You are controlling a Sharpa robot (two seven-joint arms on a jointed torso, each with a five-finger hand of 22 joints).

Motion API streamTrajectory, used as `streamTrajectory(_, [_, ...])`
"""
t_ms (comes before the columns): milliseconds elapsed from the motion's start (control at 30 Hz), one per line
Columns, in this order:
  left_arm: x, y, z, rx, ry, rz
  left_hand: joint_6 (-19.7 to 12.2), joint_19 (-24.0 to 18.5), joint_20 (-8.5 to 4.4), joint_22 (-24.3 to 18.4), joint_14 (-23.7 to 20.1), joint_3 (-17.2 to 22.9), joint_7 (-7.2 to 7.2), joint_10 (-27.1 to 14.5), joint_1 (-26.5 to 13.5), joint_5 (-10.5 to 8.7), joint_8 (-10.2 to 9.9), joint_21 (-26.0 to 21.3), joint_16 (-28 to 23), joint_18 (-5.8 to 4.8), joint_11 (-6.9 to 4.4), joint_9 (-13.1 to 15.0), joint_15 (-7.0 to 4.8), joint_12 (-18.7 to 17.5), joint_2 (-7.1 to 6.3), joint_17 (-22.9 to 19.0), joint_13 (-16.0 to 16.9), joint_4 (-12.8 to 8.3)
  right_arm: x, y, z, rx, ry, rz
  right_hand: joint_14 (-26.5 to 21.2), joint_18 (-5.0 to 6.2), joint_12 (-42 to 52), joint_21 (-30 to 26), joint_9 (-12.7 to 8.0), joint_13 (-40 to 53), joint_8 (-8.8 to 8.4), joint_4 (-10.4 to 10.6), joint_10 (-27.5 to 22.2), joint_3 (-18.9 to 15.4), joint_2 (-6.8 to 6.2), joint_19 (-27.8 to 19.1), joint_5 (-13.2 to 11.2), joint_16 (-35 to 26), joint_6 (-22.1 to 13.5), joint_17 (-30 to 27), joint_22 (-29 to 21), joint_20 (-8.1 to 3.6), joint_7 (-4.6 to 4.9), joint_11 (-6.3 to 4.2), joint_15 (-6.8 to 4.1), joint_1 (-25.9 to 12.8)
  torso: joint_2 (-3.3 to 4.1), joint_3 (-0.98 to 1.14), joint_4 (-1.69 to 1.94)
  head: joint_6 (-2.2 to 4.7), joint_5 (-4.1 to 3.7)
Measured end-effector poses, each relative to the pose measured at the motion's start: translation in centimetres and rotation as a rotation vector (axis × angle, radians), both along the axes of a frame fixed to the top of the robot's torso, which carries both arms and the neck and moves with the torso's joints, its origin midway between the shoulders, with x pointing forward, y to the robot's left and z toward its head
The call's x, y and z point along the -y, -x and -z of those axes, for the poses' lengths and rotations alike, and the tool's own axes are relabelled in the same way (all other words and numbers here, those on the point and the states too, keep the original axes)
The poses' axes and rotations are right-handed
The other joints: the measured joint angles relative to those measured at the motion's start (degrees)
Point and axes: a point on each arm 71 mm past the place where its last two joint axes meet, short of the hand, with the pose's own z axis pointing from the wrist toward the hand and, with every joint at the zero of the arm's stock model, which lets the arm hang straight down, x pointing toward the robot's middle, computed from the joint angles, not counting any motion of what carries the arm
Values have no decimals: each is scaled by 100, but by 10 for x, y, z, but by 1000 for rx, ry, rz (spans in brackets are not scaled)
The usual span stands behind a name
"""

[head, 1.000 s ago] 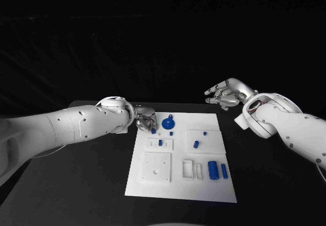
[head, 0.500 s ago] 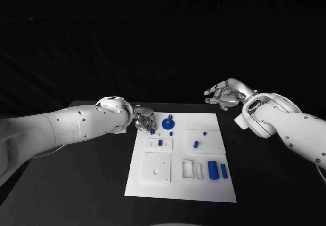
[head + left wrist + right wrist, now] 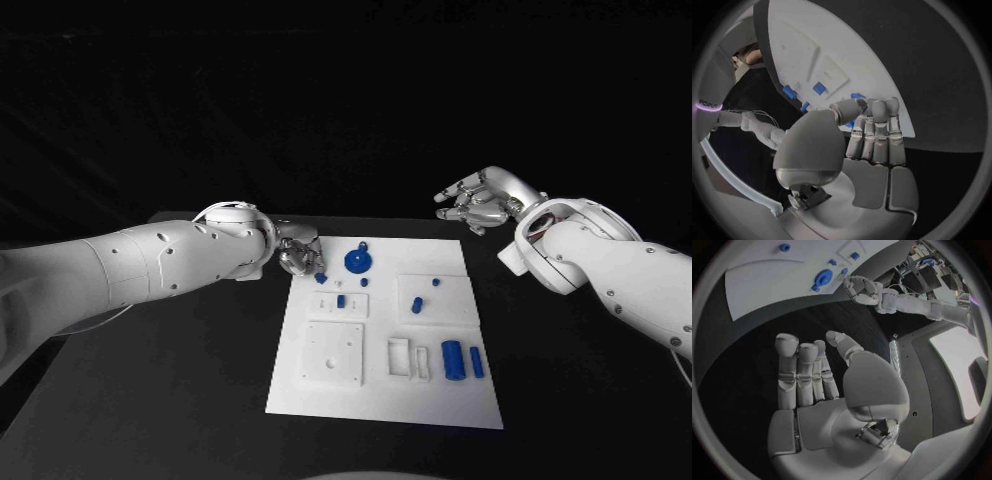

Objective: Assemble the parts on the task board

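- Left hand (image 3: 299,256): I am seeing fingers curling narrow, holding nothing, beside the task board (image 3: 378,400); risking nudging the small blue peg (image 3: 320,279).
- Right hand (image 3: 480,200): fingers slightly open, hovering beyond the board.

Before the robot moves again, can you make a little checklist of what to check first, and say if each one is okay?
1. Left hand near the parts: ok. It is at the far left corner of the task board, close to a small blue part.
2. Left hand holding a part: cannot tell. Its fingers are curled together, and no part shows plainly between them.
3. Right hand free: ok. It holds nothing, fingers apart, above the table beyond the board's far right corner.
4. Round blue part reachable: ok. It lies uncovered near the board's far edge.
5. Two long blue parts out of the way: ok. They lie side by side on the near right of the board.
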Motion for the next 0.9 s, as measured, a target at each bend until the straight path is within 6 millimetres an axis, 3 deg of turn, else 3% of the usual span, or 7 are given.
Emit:
streamTrajectory(400, [-5,3,0,-16,2,-16,101,23,20,1,0,-5,60,12,-9,0,-5,-6,0,10,11,-17,0,0,-56,-21,-28,5,1,0,1,-2,0,1,0,0,0,0,0,-1,0,-1,0,0,0,0,0,0,4,5,0,0,-4,0,0,0,-2,1,-3,-14,9])
streamTrajectory(533, [-6,4,0,-18,8,-24,-60,183,34,4,33,-283,113,14,-36,-175,-1,-45,-1,15,14,-12,33,-14,-84,-48,-45,75,1,0,1,-2,1,1,0,0,0,0,0,-1,0,-1,0,0,0,0,0,0,5,4,0,0,-5,0,0,0,-2,4,-4,-9,9])
streamTrajectory(633, [-8,4,0,-6,20,-40,-731,362,92,-20,126,-728,251,-110,-110,-715,-39,-175,-1,-122,-31,-45,61,-106,-23,-66,-104,193,1,0,1,-2,1,1,0,0,-26,0,0,10,0,16,0,16,0,0,0,0,5,4,0,0,-5,1,0,0,-3,4,-4,-2,12])
streamTrajectory(767, [-13,2,-1,31,49,-88,-329,642,102,-535,292,-951,200,222,-230,-1685,121,-761,-65,-234,-94,-2,61,-437,52,-111,-385,-6,1,0,1,-2,1,2,0,0,-26,0,0,10,0,16,-1,16,0,0,0,0,7,4,0,0,-7,1,0,0,-2,4,-9,10,12])
streamTrajectory(800, [-14,1,-2,40,61,-102,-306,732,93,-663,334,-1344,204,274,-234,-1881,170,-893,-93,-298,-98,-2,45,-465,53,-121,-398,283,1,0,1,-2,1,2,0,0,-26,0,0,10,0,16,-1,16,0,0,0,0,7,4,0,0,-7,1,0,0,-2,3,-10,13,12])
streamTrajectory(833, [-15,1,-3,49,73,-117,-289,864,77,-825,377,-2180,222,444,-276,-2134,257,-1076,-121,-298,-39,-1,36,-441,75,-124,-372,1007,1,0,1,-2,1,2,0,0,-26,0,0,10,0,16,-1,16,0,0,0,0,8,4,0,0,-8,1,0,0,-2,3,-11,15,12])
streamTrajectory(900, [-17,-1,-5,63,101,-155,-334,1024,67,-1000,412,-3389,164,442,-200,-2296,390,-1321,-156,-338,-55,-1,40,-468,82,-121,-445,2009,1,0,2,-2,1,3,0,1,-26,0,0,10,0,16,-1,16,0,0,0,0,8,4,0,0,-8,1,0,0,-2,4,-12,17,11])
